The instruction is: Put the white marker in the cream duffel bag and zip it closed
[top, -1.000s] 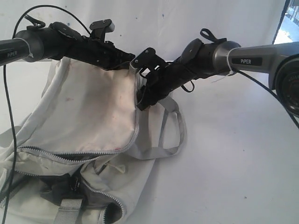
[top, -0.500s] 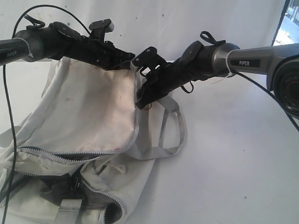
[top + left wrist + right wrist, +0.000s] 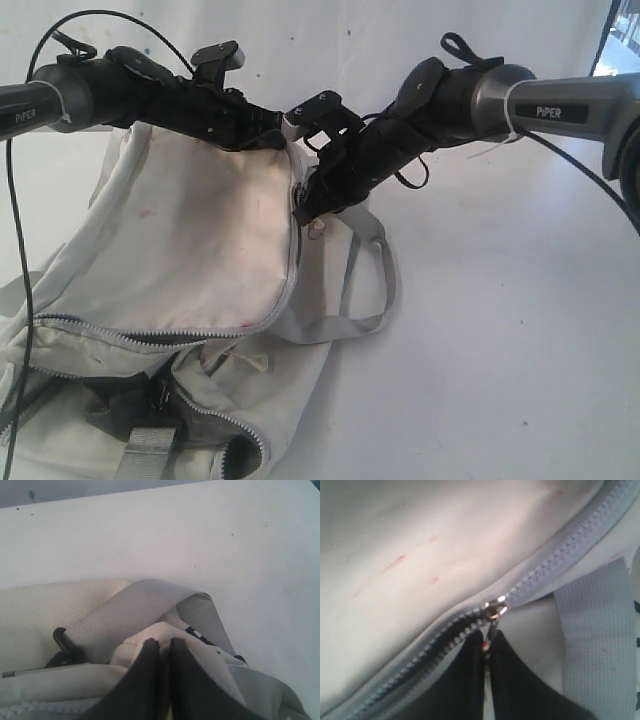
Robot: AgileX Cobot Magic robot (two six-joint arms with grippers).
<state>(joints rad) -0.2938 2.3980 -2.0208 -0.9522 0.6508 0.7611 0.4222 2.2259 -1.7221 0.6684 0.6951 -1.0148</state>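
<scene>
Right claw (image 3: 486,642) pinched on metal zipper pull (image 3: 494,613), left claw (image 3: 163,649) gripping cream fabric duffel bag (image 3: 200,230); I see no white marker; zipping remains.

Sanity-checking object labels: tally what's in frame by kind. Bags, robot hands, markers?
cream duffel bag: 1
robot hands: 2 (left hand shut on the bag fabric, right hand shut on the zipper pull)
white marker: 0 in view
Total: 3
</scene>
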